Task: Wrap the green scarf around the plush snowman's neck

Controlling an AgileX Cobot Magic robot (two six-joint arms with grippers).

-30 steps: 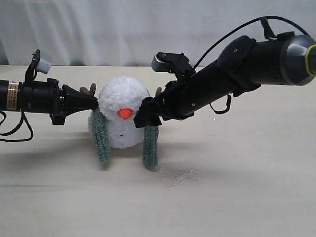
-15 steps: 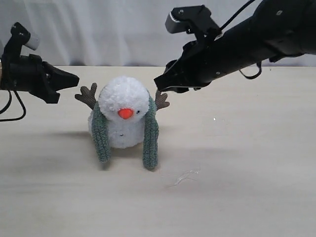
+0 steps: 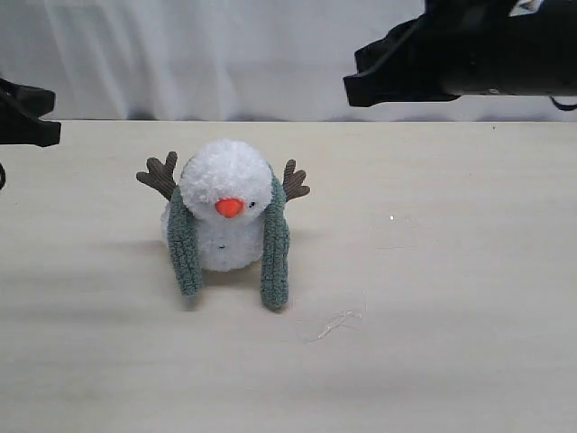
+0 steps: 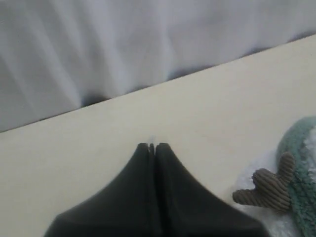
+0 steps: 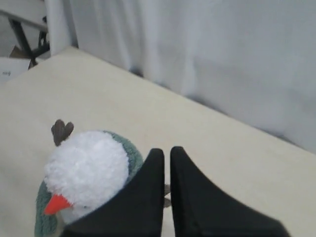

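The plush snowman (image 3: 225,212) sits upright mid-table, orange nose facing the camera, brown arms out to both sides. The green scarf (image 3: 275,253) runs behind the neck, and its two ends hang down the front, one on each side of the body, reaching the table. My left gripper (image 3: 41,126) is shut and empty at the far left edge, well off the toy; its wrist view shows the joined tips (image 4: 151,146), a brown arm (image 4: 269,187) and scarf (image 4: 302,158). High at the right, my right gripper (image 3: 359,90) holds nothing; its tips (image 5: 167,150) are almost together above the snowman (image 5: 86,168) and scarf (image 5: 132,154).
A pale wooden table (image 3: 451,271) carries the toy, with a white curtain (image 3: 225,54) behind its far edge. A piece of clear tape or film lies in front and to the right of the scarf's right end. A dark stand (image 5: 22,34) is off the table's corner.
Both grippers have let go at the snowman's neck and pulled away, the left one out to the left edge, the right one up and right. The scarf stays draped with its ends hanging.
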